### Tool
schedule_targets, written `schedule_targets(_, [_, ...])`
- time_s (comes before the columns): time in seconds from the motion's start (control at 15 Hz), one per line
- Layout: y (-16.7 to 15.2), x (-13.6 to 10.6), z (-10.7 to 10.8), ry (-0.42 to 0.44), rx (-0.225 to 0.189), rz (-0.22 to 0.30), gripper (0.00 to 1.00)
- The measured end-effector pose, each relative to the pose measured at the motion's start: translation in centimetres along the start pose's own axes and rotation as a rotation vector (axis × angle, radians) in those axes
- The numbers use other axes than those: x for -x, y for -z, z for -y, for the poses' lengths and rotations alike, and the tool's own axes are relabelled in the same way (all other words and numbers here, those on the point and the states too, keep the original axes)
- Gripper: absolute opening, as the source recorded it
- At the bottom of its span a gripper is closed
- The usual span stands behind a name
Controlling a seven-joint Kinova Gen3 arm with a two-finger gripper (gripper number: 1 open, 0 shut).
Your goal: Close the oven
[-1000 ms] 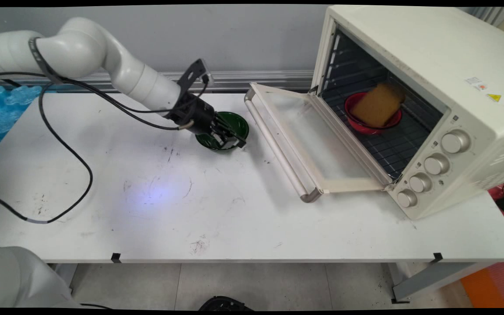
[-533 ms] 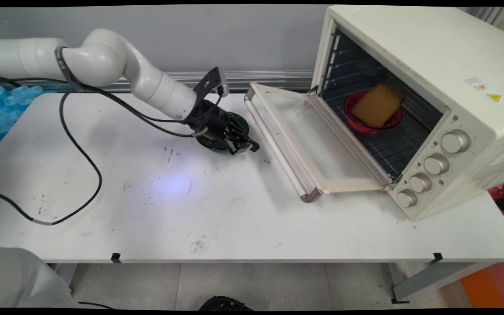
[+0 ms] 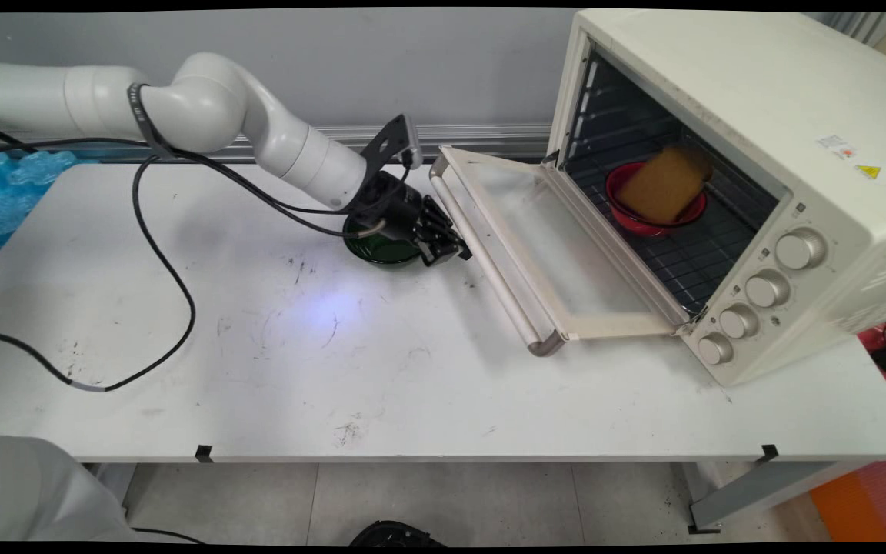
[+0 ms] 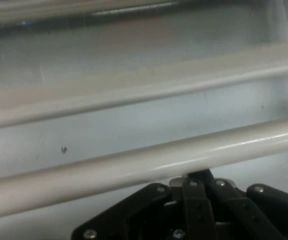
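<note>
At frame center, the hand (image 3: 454, 250), fingers pressed together and empty, sits beside the oven door handle (image 3: 481, 261), above a green bowl (image 3: 381, 248).

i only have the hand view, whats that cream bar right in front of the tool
observer: It is the handle of the oven door. The door hangs open, folded down toward the table.
operator: where is the tool against it
observer: The tool sits beside the handle's middle, low over the table.
operator: anything behind me
observer: A green bowl stands on the table, right under the wrist, partly hidden by it.
operator: whats in the oven
observer: On the rack of the oven stands a red bowl with a brown slab leaning in it.
</note>
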Motion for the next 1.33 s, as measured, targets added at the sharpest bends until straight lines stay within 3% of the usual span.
schedule_targets(0.8, [-0.8, -2.4, 0.5, -0.049, -0.008, -0.050, 0.00])
schedule_targets(1.33, [-0.6, -5.7, 0.7, -0.087, -0.011, -0.105, 0.00])
